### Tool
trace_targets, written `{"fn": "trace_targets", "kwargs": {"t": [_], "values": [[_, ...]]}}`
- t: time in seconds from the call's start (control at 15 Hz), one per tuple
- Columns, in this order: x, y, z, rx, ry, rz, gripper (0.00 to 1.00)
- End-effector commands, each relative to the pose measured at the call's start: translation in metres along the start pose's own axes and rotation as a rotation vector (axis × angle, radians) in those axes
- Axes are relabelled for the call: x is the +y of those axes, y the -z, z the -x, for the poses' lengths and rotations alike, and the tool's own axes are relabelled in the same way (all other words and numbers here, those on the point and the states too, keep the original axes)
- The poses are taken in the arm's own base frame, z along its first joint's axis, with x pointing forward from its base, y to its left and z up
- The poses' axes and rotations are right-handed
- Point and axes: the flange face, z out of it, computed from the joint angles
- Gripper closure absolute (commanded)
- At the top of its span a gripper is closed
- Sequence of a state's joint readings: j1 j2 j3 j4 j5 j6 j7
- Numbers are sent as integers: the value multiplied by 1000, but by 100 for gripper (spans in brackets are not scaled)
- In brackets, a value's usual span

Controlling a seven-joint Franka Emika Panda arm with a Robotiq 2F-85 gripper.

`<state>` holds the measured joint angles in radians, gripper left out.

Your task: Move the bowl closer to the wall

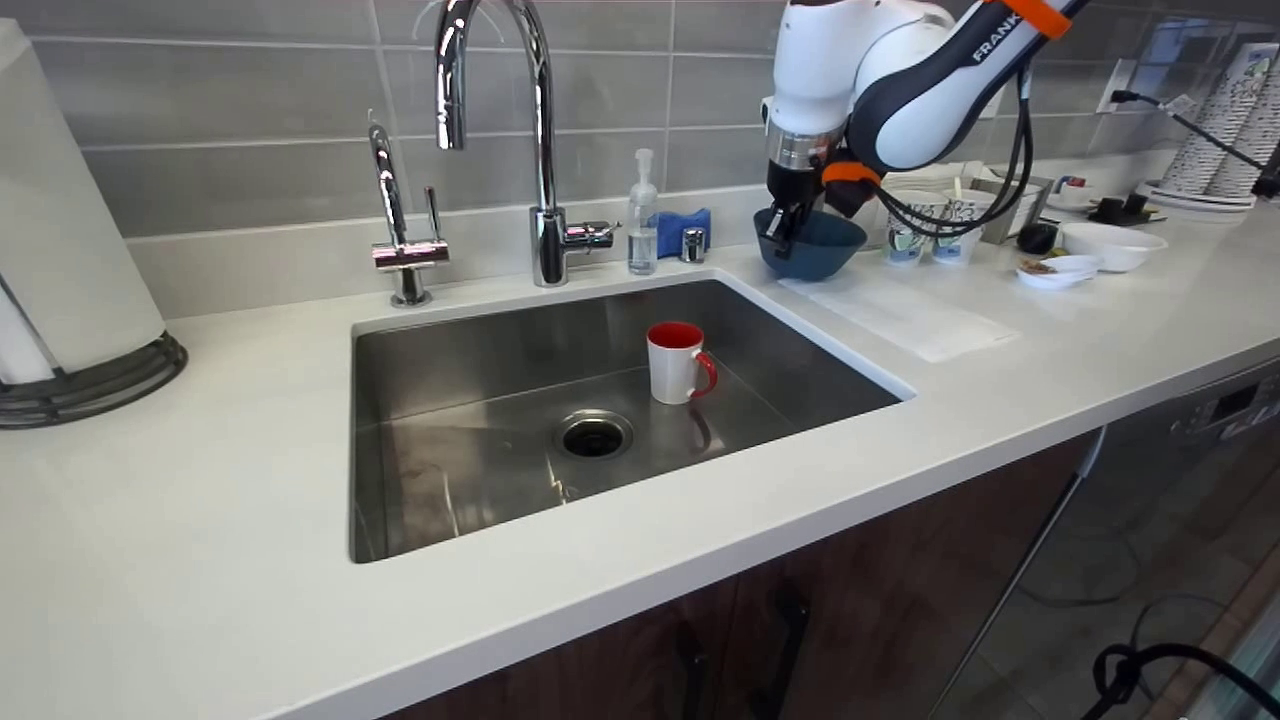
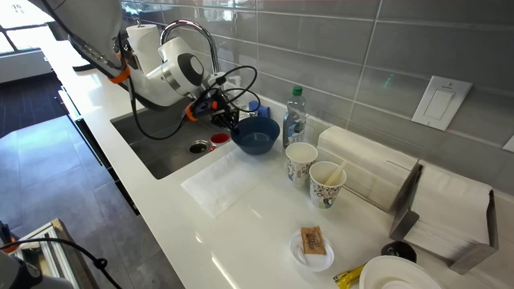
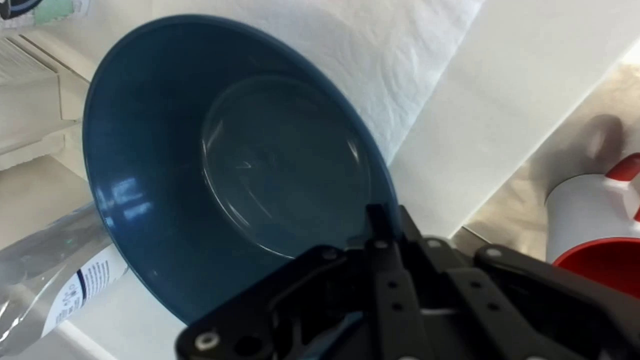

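The blue bowl (image 1: 822, 252) is at the back of the counter, right of the sink, near the grey tiled wall (image 1: 230, 100). In an exterior view the bowl (image 2: 257, 138) is beside the soap bottle, over the far end of a paper sheet, with the wall (image 2: 313, 48) behind. I cannot tell if its base touches the counter. My gripper (image 1: 785, 238) is at the bowl's sink-side rim, also in an exterior view (image 2: 233, 127). In the wrist view the gripper (image 3: 393, 219) has one finger inside the bowl (image 3: 280, 160) and one outside, shut on the rim.
A soap bottle (image 2: 294, 118) stands between bowl and wall. Paper cups (image 2: 299, 160) stand by a stack of paper towels (image 2: 361, 156). The sink (image 1: 500, 370) holds a red-and-white cup (image 1: 675, 370). A pump bottle (image 1: 642, 225) and blue sponge (image 1: 683, 232) stand behind the sink.
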<state>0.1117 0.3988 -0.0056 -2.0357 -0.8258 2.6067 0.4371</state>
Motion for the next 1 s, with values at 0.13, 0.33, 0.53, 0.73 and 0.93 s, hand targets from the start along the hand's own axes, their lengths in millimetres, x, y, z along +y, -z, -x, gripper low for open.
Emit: {"fn": "trace_targets", "kwargs": {"t": [0.13,0.33,0.53,0.73,0.93], "values": [[4,-16,-11,3,-20,16,99],[3,-20,-11,-3,-17,19,99],[2,-18,-10,-5,-12,19,91],[-1,-14,-10,-4,-11,7,64],[-7,3,-11,-18,-29,-20,45]]}}
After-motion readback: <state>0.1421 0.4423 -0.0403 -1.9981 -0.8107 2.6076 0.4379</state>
